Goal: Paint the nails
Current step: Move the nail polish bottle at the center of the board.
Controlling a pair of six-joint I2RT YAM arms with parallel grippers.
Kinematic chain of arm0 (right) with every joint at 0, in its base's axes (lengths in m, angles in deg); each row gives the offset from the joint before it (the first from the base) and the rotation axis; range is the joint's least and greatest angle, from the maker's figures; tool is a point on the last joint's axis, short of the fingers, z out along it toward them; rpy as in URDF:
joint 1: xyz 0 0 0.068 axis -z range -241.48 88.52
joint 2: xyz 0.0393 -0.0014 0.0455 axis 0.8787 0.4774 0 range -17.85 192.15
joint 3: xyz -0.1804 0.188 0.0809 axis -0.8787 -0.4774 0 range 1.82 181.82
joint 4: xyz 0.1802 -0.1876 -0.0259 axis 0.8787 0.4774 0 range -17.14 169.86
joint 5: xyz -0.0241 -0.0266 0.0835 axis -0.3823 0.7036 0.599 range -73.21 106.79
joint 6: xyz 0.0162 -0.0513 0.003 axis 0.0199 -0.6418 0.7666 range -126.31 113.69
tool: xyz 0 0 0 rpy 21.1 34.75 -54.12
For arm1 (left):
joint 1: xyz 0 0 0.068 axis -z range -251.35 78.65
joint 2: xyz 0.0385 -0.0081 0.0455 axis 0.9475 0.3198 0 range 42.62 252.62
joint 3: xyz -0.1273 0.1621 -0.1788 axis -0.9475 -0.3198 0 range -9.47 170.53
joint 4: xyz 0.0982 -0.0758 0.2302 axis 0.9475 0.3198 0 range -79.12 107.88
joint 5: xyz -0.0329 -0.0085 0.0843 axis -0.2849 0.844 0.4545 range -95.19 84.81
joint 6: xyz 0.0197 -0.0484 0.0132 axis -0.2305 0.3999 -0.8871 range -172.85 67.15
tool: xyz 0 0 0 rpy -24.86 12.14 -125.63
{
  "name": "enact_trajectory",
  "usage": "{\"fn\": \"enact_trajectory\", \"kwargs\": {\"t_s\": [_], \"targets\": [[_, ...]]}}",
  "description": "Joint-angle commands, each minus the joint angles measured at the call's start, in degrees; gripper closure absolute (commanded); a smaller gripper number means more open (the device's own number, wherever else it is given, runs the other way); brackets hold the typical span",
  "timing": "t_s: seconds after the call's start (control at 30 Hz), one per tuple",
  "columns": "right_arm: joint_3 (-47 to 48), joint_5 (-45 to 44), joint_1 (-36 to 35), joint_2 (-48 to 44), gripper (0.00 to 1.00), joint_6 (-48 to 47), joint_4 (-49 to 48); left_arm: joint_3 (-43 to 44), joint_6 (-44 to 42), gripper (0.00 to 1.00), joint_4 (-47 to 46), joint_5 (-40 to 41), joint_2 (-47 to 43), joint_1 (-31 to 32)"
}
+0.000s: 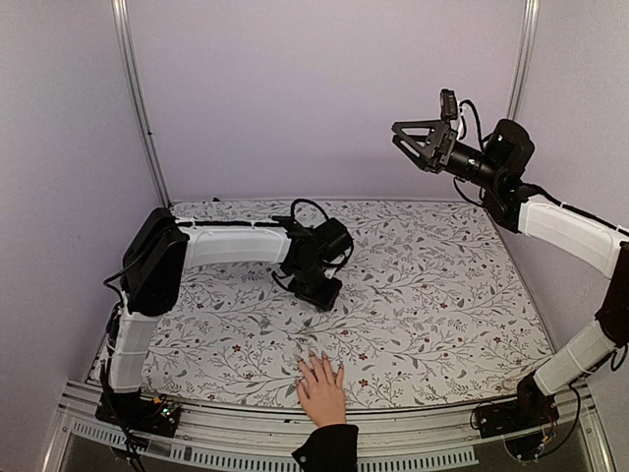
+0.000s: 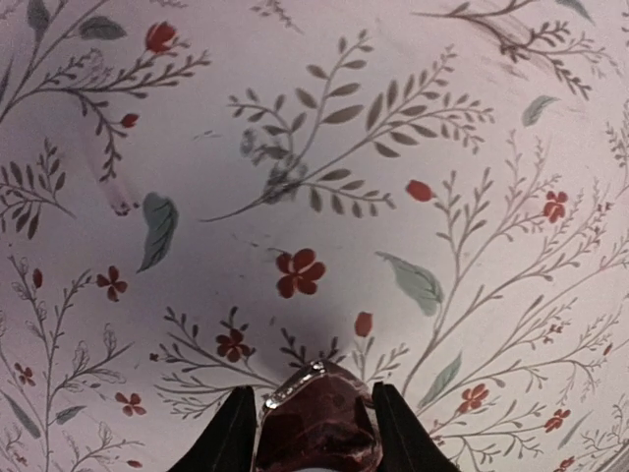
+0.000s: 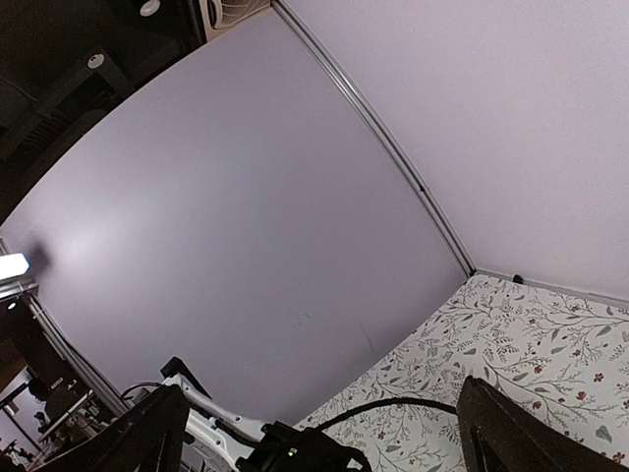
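Observation:
A light-skinned human hand (image 1: 320, 388) with a black sleeve cuff (image 1: 327, 447) lies flat at the table's near edge, fingers pointing away from me. Its nails (image 1: 316, 360) look long but are too small for their colour to be made out. My left gripper (image 1: 319, 291) points down at the table a little beyond the fingertips. In the left wrist view the gripper (image 2: 313, 393) is shut on a small dark-red bottle (image 2: 319, 428), held just above the cloth. My right gripper (image 1: 418, 138) is raised high at the back right; in the right wrist view it (image 3: 319, 385) is open and empty.
A floral tablecloth (image 1: 442, 285) covers the table. Pale walls with metal corner posts (image 1: 142, 108) close in the back and sides. The left arm (image 3: 236, 433) and its cable show low in the right wrist view.

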Motion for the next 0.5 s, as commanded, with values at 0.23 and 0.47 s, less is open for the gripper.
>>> {"fn": "enact_trajectory", "kwargs": {"t_s": [0.23, 0.47], "targets": [[-1.8, -0.79, 1.01, -4.08, 0.01, -1.66, 1.17, 16.83, -5.4, 0.79, 7.89, -1.79, 11.05, 8.66], [-2.5, -1.08, 1.09, -5.0, 0.01, -2.06, 1.48, 21.33, -6.45, 0.78, 9.11, -1.16, 14.37, 10.31]]}}
